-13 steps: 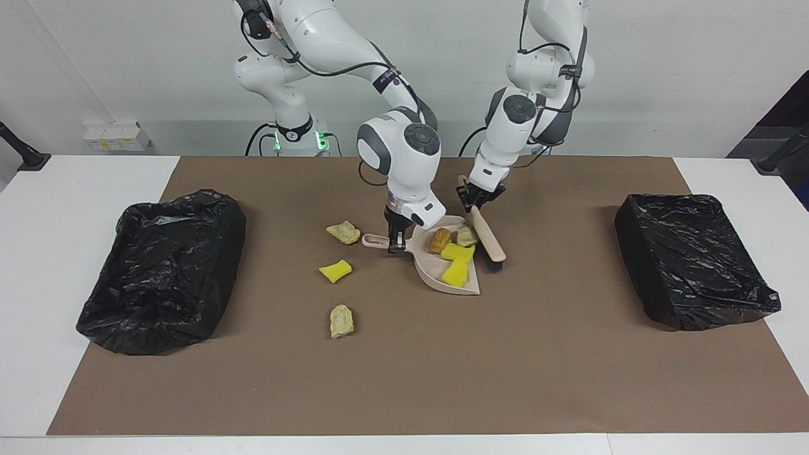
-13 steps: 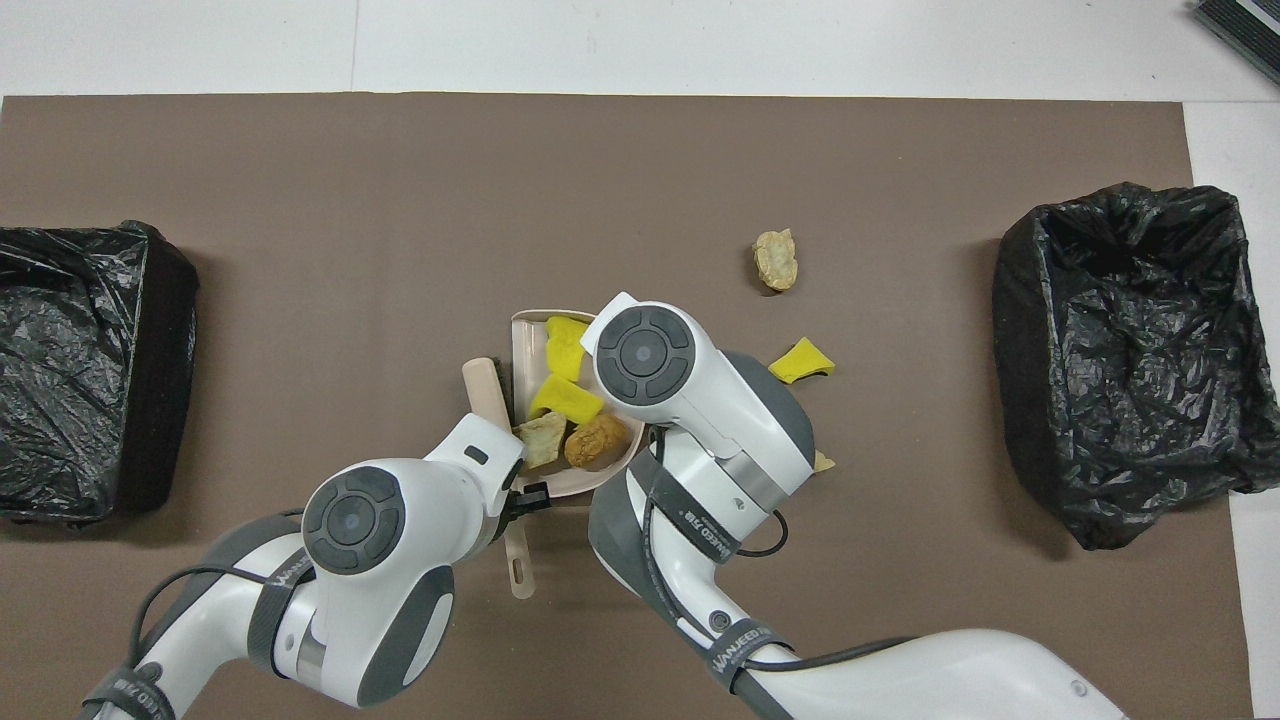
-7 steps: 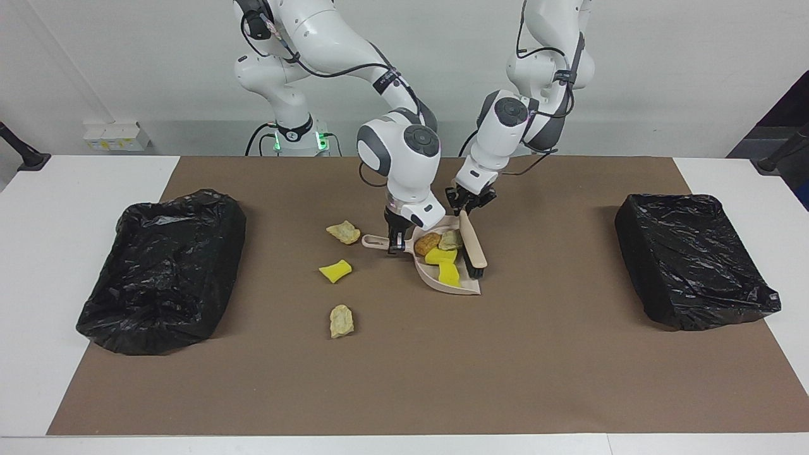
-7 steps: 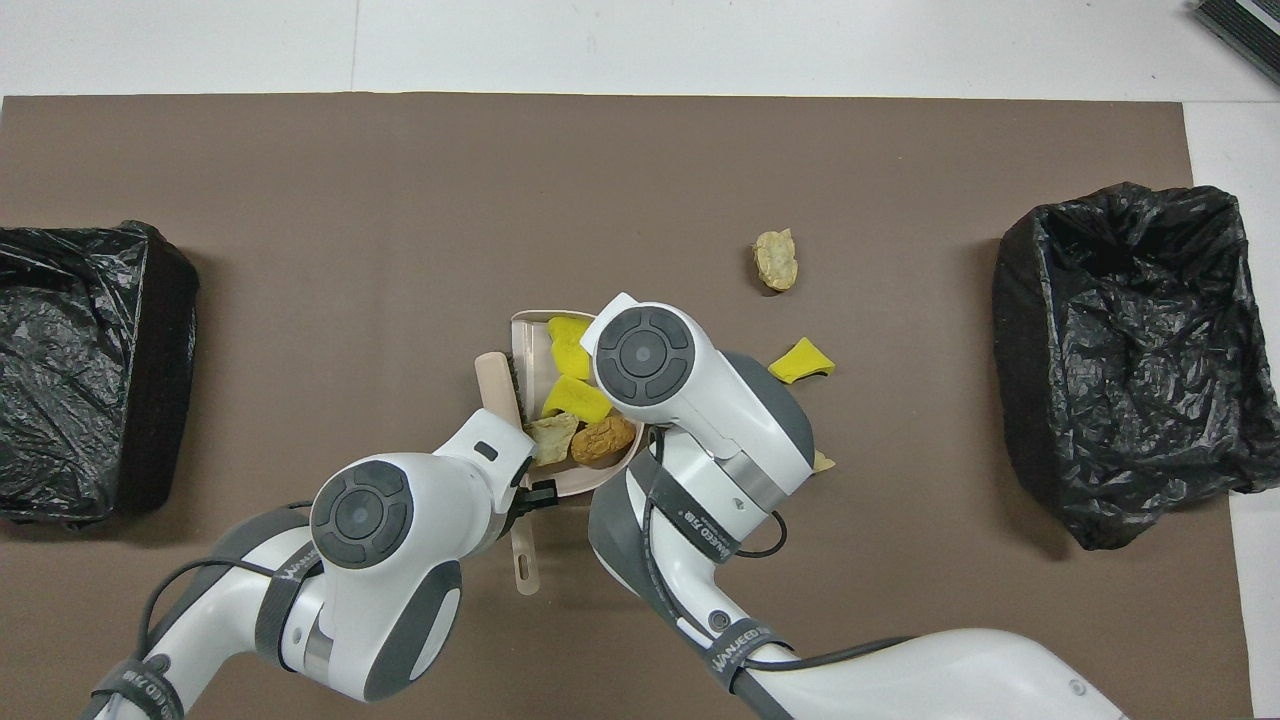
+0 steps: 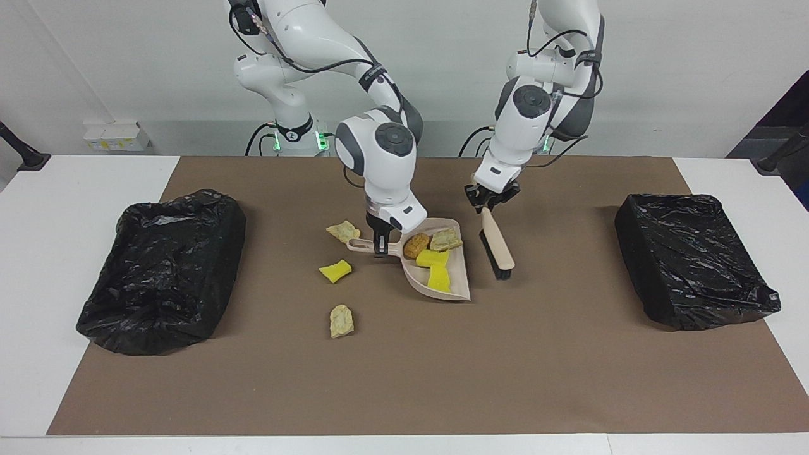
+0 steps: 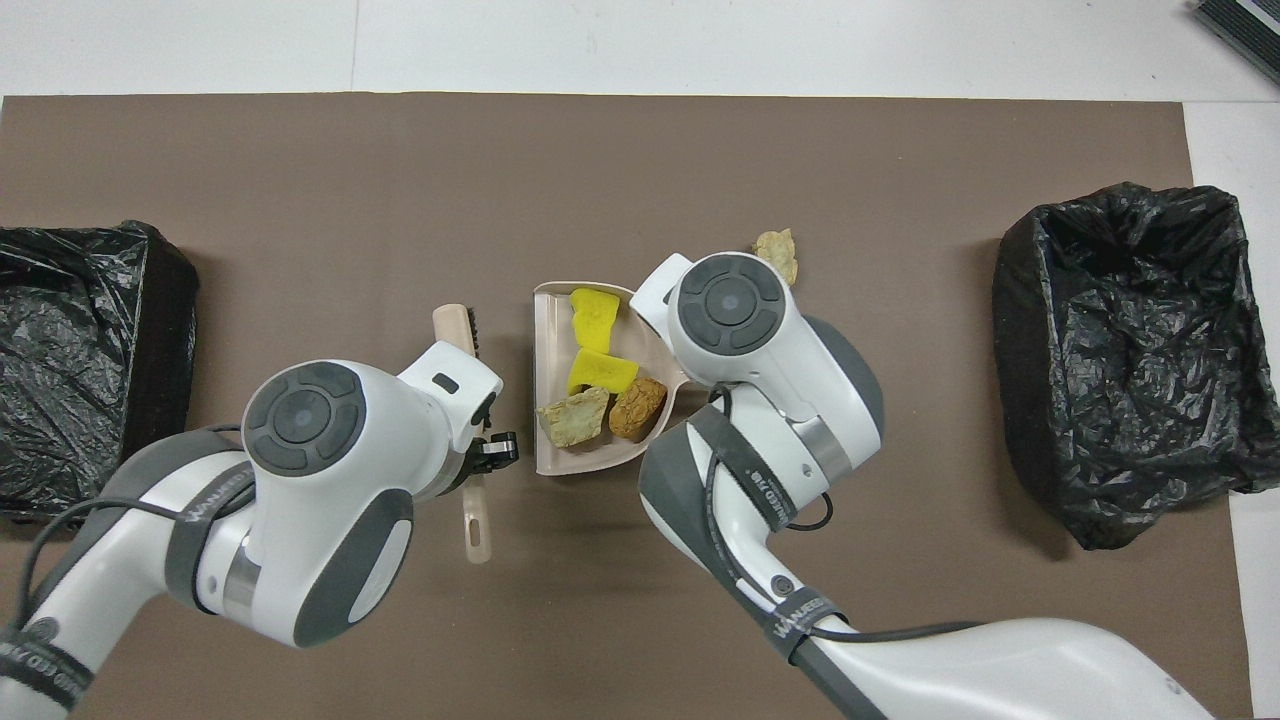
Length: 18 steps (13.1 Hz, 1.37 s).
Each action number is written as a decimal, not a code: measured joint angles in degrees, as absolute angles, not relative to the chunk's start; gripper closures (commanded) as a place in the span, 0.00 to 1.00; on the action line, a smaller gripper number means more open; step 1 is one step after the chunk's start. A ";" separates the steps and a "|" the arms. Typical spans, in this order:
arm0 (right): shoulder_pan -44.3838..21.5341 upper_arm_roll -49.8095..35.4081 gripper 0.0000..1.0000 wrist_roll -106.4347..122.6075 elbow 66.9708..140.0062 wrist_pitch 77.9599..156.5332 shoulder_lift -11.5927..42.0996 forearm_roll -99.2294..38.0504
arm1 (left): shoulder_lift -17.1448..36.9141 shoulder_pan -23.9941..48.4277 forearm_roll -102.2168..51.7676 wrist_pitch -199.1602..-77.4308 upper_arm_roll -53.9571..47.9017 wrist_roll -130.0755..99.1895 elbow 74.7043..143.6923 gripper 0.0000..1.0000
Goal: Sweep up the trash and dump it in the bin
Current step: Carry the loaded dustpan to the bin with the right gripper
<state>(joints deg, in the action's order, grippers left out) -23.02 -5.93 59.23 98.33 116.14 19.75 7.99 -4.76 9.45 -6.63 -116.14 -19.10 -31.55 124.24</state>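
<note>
right gripper [image 5: 380, 243] clamping dustpan [image 5: 442, 278] handle, left gripper [image 5: 490, 202] gripping brush [image 5: 497, 246], three scraps perhaps loose nearby

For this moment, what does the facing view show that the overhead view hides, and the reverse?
Only the facing view shows the right gripper shut on the dustpan handle, plus two loose trash pieces that the right arm covers from above: a yellow sponge bit and a beige chunk beside the handle.

Only the overhead view shows the wrinkled liner inside the right-arm-end bin.

Both show the left gripper shut on the brush, four pieces in the dustpan, and another beige chunk on the mat.
</note>
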 measured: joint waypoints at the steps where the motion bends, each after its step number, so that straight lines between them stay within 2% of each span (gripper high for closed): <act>1: -21.60 -5.93 1.00 61.35 98.29 115.38 18.95 7.42 | -6.25 9.52 -6.57 -113.30 -19.19 -32.37 124.14 1.00; 4: -16.76 -5.85 1.00 68.09 97.79 111.73 16.41 4.29 | -8.92 11.10 -6.61 -112.94 -22.91 -39.35 125.82 1.00; 9: -6.85 -5.56 1.00 79.57 93.57 102.95 14.62 3.10 | -7.30 11.74 -6.72 -121.47 -36.62 -48.41 129.88 1.00; 18: 12.46 -5.14 1.00 95.05 91.60 101.07 14.52 4.64 | -3.27 11.84 -6.75 -128.90 -37.52 -55.66 133.67 1.00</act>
